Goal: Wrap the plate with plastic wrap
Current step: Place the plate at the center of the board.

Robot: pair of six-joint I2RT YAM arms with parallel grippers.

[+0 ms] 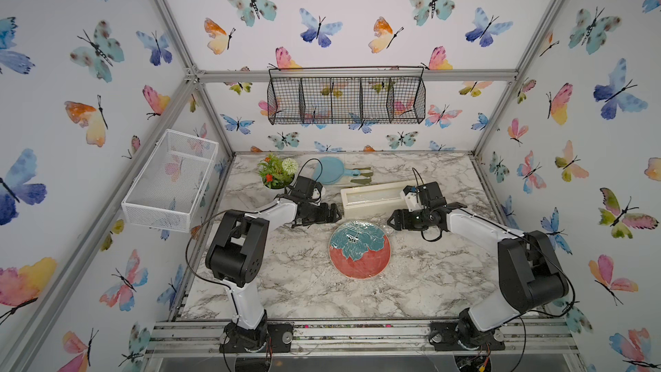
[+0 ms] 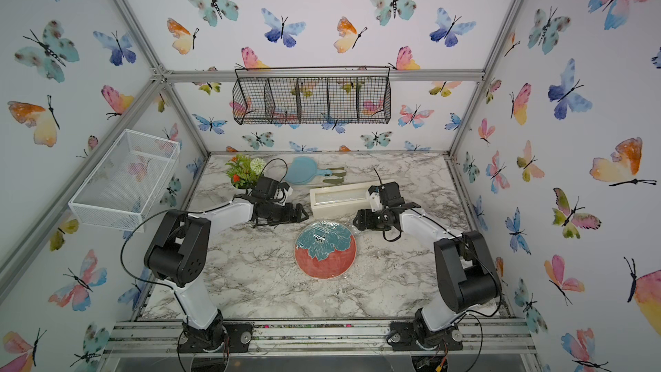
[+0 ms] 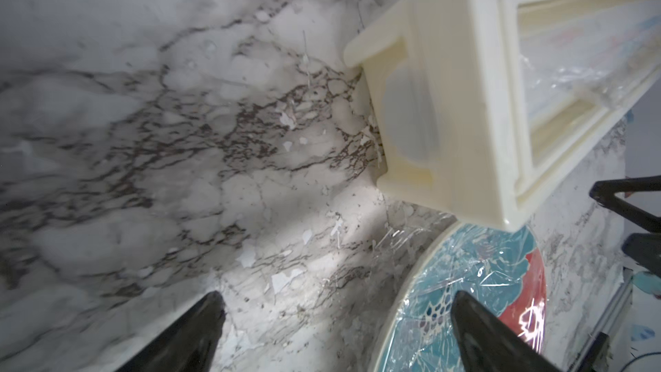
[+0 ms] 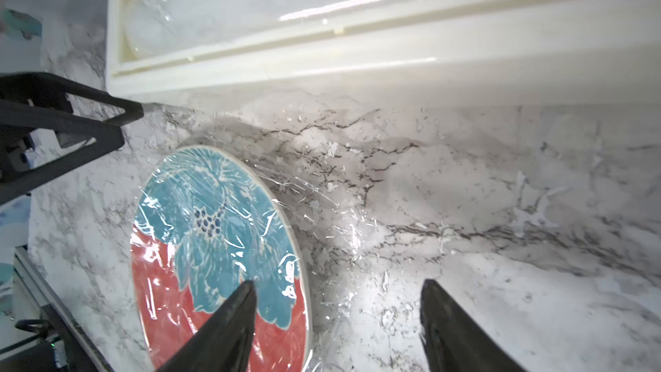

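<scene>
The coral-red plate (image 1: 359, 250) (image 2: 325, 248) with its teal flower lies flat mid-table, and crinkly plastic wrap covers its face. The film (image 4: 322, 209) spreads past the rim onto the marble. Behind the plate lies the long cream dispenser box (image 1: 372, 202) (image 4: 357, 48), its roll showing inside. My left gripper (image 1: 336, 214) (image 3: 338, 298) hovers open at the plate's far left edge, beside the box end (image 3: 465, 101). My right gripper (image 1: 390, 221) (image 4: 339, 285) stands open at the plate's far right edge, with one finger over the plate (image 4: 214, 230) and nothing between its jaws.
At the back of the marble table (image 1: 286, 280) stand a potted plant (image 1: 277, 173), a light blue paddle dish (image 1: 331, 169) and green pieces (image 1: 361, 177). A white mesh basket (image 1: 168, 180) hangs on the left wall, and a black wire basket (image 1: 347, 100) on the back wall.
</scene>
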